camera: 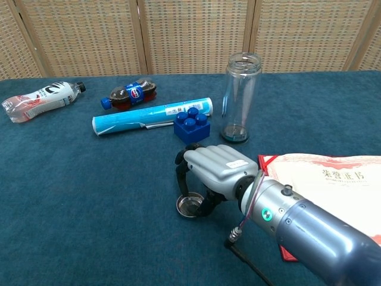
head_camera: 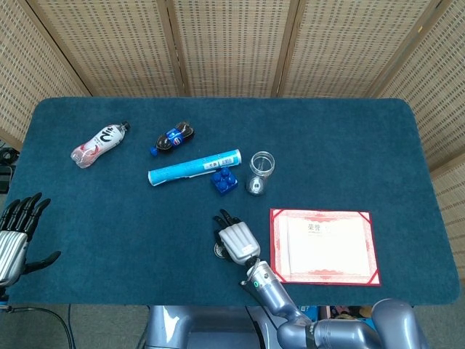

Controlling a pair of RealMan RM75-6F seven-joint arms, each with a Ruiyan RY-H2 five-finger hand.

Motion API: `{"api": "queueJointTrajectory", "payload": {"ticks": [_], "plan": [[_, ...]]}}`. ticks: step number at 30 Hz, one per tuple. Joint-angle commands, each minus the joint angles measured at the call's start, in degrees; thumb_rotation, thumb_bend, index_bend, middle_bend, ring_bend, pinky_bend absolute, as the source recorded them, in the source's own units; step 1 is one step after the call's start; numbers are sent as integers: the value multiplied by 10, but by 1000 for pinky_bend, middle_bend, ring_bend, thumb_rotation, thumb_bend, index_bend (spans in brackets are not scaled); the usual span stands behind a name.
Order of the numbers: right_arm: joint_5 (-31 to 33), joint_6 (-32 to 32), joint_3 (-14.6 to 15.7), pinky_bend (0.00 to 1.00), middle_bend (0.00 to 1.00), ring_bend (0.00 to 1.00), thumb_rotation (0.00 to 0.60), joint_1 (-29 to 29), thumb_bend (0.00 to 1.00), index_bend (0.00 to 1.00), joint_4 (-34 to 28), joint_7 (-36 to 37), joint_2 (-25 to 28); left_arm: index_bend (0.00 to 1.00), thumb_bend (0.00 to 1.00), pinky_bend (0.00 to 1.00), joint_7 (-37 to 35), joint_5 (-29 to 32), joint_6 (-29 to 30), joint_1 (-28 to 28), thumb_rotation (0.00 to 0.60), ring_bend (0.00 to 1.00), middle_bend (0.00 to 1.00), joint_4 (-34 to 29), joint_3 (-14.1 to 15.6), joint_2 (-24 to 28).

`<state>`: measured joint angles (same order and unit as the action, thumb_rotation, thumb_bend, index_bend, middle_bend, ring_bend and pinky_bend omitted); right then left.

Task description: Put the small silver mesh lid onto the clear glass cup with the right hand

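Clear glass cup (camera: 240, 97) upright, empty, uncovered. Small silver mesh lid (camera: 191, 206) flat on worktop (camera: 89, 196); right hand (camera: 215, 168) arched over it, fingertips touching rim, grip uncertain. Left hand (head_camera: 16, 234) spread, holding nothing.

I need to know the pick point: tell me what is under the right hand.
Under the right hand the small silver mesh lid lies on the blue table cloth, fingers curled down around it. Whether they grip it is hidden.
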<state>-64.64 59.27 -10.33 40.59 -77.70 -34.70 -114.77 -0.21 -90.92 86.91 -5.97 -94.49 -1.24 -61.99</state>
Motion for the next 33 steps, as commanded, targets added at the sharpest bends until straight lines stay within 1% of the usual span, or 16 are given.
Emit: {"api": "queueJointTrajectory", "payload": {"ticks": [1,10,20,27,33], "plan": [[1,0,0,346,259,43,600,0,457,592,2,0,-1,0,179,0,0,-1,1,0,600,0,0,0,0,0],[-1,5,1,347,294,52,600,0,458,640,4,-2,-1,0,179,0,1,-4,2,0,600,0,0,-1,1,-1],[1,3,1,347,303,60,600,1,460,657,11,-2,-4,0,179,0,-1,-5,2,0,600,0,0,-2,2,0],[2,2,-2,347,309,62,600,4,516,673,15,-3,-8,0,179,0,-4,-5,1,-1,600,0,0,-1,2,0],[8,1,-3,347,310,65,600,5,531,676,17,-11,-9,0,179,0,-4,-6,0,-2,600,0,0,0,2,-1]]}}
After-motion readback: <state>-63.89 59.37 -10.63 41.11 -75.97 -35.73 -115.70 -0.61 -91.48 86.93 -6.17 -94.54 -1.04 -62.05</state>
